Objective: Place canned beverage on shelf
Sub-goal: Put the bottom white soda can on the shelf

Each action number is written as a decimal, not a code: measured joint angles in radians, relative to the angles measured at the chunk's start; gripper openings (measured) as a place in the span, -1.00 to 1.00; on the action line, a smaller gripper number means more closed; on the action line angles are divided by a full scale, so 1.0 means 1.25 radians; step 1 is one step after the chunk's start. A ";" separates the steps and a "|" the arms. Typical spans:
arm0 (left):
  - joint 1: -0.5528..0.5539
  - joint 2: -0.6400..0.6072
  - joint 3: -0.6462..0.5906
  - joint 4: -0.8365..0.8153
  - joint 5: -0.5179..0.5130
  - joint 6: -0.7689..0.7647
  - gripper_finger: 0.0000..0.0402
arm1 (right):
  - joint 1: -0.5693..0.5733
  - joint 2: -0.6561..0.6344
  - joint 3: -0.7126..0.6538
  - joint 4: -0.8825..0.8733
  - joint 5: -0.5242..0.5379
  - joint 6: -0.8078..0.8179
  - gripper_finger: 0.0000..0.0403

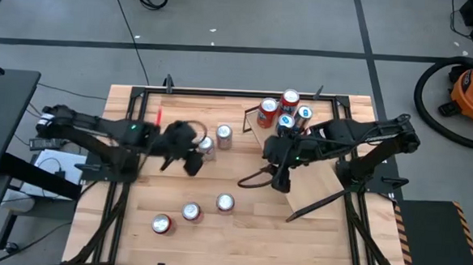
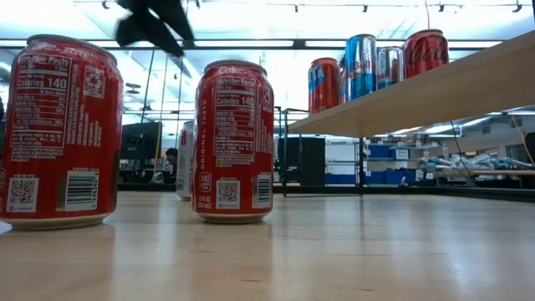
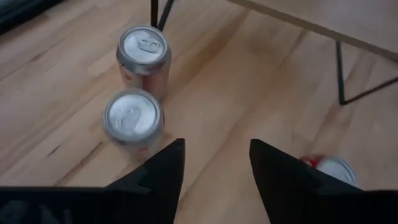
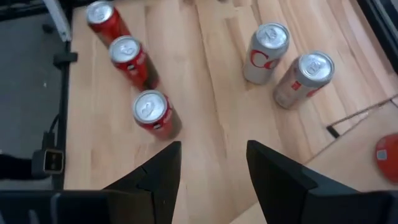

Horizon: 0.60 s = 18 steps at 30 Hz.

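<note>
Left fingers [image 3: 214, 163], spread and empty, hover beside two silver cans [image 3: 133, 118], so reaching is underway; next, close around one for the shelf [image 1: 315, 181].

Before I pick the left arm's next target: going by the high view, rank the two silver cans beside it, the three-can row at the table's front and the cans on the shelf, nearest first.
From the left gripper:
1. Pair of silver cans, just beyond it, mid-table.
2. Row of three cans, toward the front edge; its right-hand can is closest.
3. Cans on the shelf, far right, at the shelf's back end.
</note>
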 joint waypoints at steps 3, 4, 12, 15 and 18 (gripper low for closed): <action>0.076 0.036 0.001 0.041 0.046 0.034 0.12 | 0.000 0.000 0.001 -0.015 -0.001 -0.046 -0.05; 0.097 0.049 0.001 0.041 0.059 0.035 0.19 | 0.000 0.000 0.001 -0.018 -0.002 -0.057 -0.05; 0.216 0.139 0.001 0.079 0.202 0.031 0.76 | -0.002 -0.014 0.001 -0.017 -0.030 -0.126 -0.05; 0.243 0.176 0.001 0.077 0.199 0.034 0.87 | -0.009 -0.019 0.001 -0.018 -0.029 -0.159 -0.05; 0.262 0.207 0.000 0.074 0.196 0.035 0.92 | -0.016 -0.025 0.000 -0.018 -0.030 -0.170 -0.05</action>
